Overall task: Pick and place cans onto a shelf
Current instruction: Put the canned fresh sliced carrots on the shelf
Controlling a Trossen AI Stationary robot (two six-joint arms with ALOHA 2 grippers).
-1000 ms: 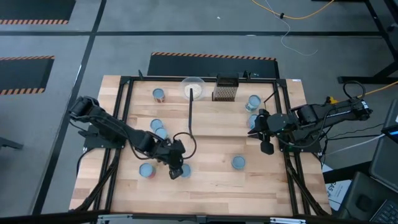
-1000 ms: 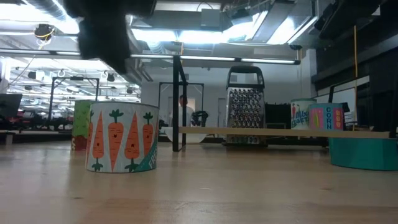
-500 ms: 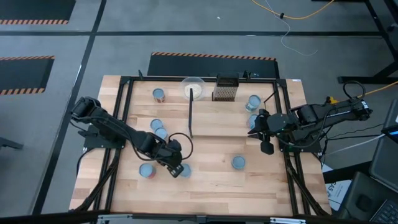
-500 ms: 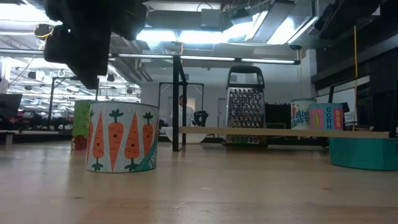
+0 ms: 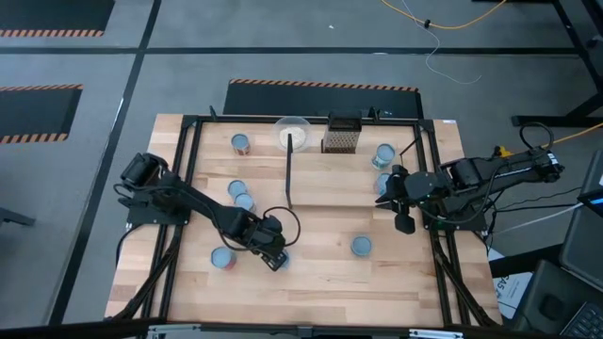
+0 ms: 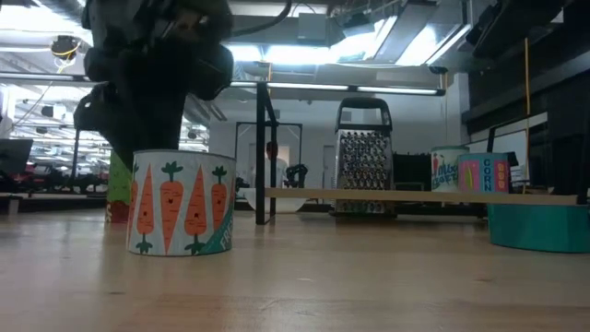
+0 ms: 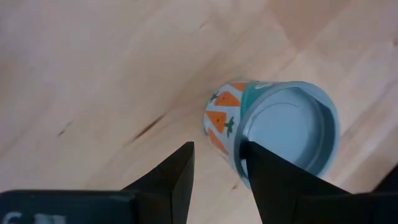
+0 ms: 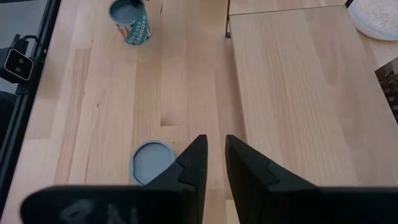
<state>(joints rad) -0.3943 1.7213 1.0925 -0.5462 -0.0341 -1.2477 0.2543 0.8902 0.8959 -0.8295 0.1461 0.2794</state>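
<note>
Carrot can [image 7: 273, 134] under left end effector [image 5: 275, 258], near desk's [image 5: 320, 282] six-o'clock edge.
Fingers apart, can unheld beside them; bare wood surrounds it.

one can [image 6: 495, 173] at the far right of the low view read "corn". print on the other cans was too small to make out.
</note>
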